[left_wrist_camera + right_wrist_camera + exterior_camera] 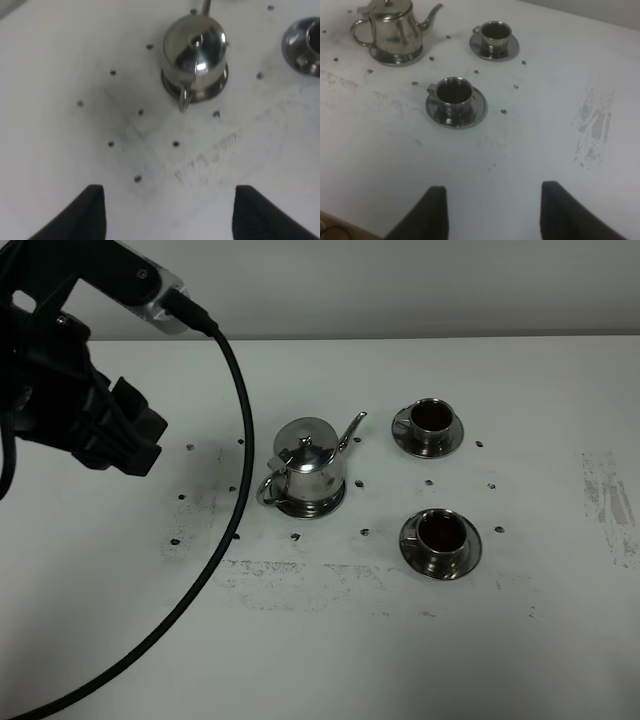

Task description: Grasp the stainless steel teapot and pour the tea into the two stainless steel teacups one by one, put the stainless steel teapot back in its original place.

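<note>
The stainless steel teapot (pixel 308 465) stands upright on its shallow steel dish (pixel 318 507) at the table's middle, spout toward the far right. It also shows in the left wrist view (pixel 196 57) and the right wrist view (pixel 395 30). Two steel teacups on saucers stand to its right, one farther (pixel 431 421) (pixel 495 34) and one nearer (pixel 441 536) (pixel 453 95); both hold dark tea. My left gripper (pixel 128 435) (pixel 167 212) is open and empty, raised to the left of the teapot. My right gripper (pixel 492 212) is open and empty, well short of the near cup; it is out of the exterior view.
The white table (pixel 330 640) carries small dark marks around the teapot and cups and scuffed grey patches at the front middle (pixel 300 575) and the right side (pixel 610 495). A thick black cable (pixel 232 490) arcs from the left arm across the table's left side.
</note>
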